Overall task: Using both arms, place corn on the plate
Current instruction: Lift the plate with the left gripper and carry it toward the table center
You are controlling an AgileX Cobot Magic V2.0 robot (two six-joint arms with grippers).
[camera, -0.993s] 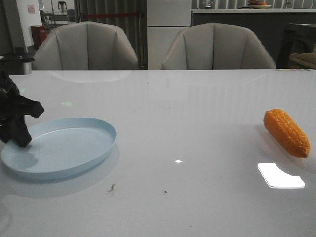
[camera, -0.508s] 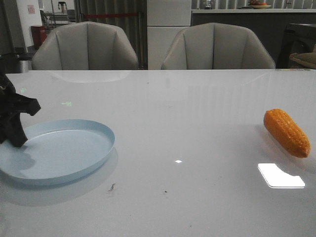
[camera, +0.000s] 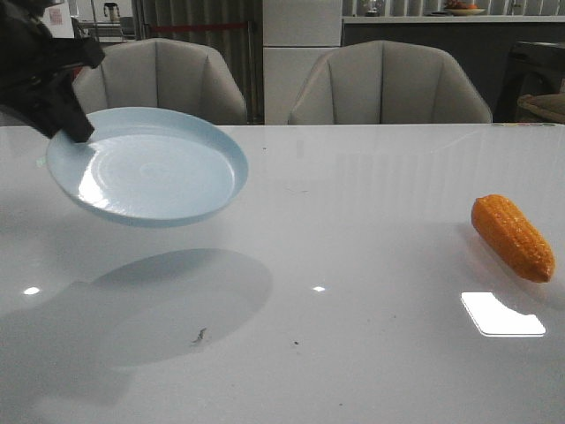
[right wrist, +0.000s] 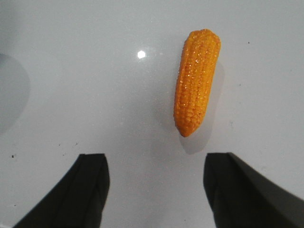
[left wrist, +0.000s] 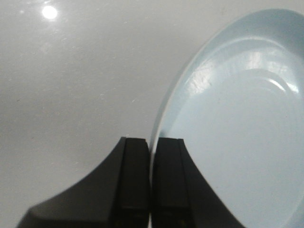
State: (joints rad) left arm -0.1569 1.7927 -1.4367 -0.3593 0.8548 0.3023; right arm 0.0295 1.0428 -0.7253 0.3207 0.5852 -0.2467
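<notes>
While the left gripper (left wrist: pixel 151 190) pinches the rim of the plate (camera: pixel 150 168) between closed fingers, one inside the rim and one outside, the plate hangs clear of the table (camera: pixel 353 230). It is tilted, open face toward the front camera, with its shadow spread on the surface below. The plate sits at the left of the front view.

Far to the right lies the corn (camera: pixel 512 237), flat on the table and well apart from the plate. Nothing touches it. Its long axis runs from the far side toward the near right edge, oblique to the table front.

Seen from the right wrist, the right gripper (right wrist: pixel 154 183) is spread wide and empty. The corn (right wrist: pixel 196 80) lies ahead of the fingertips, somewhat off toward one finger, its tapered end pointing back at the gripper. Its length therefore runs roughly along the line of approach, so the fingers would close across its width.

Judgement: the right arm is plainly the nearer to the corn. Its pick-up is not yet begun. A small sideways correction appears needed to centre the cob between the fingers.
</notes>
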